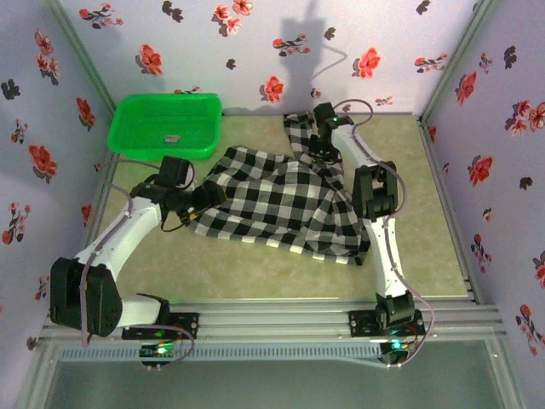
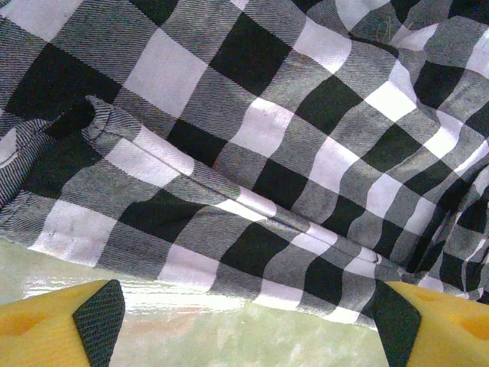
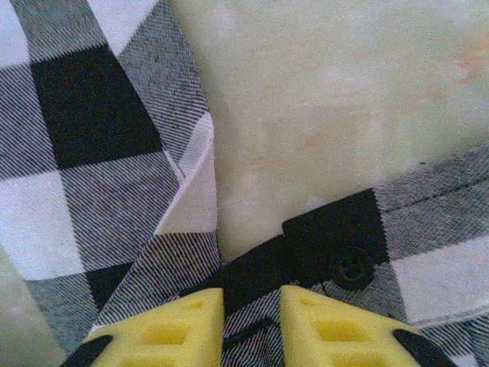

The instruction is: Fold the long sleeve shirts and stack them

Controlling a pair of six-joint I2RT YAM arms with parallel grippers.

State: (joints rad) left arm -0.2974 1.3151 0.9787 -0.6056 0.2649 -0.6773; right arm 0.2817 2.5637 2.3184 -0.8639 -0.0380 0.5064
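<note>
The long sleeve shirt (image 1: 272,200), black-and-white checked, lies spread and rumpled across the middle of the green table. My left gripper (image 1: 200,204) sits at its left edge. In the left wrist view that gripper (image 2: 248,317) is open, its fingers wide apart over bare table just short of the shirt's hem (image 2: 229,229). My right gripper (image 1: 319,141) is at the shirt's far end. In the right wrist view its (image 3: 250,325) yellow fingers stand close together with checked cloth (image 3: 76,153) between them, not yet pinched, beside a black button (image 3: 351,267).
A green plastic basket (image 1: 166,123) stands at the back left, close behind the left arm. Flowered walls enclose the table on three sides. Bare table (image 1: 426,196) lies right of the shirt and along the front edge.
</note>
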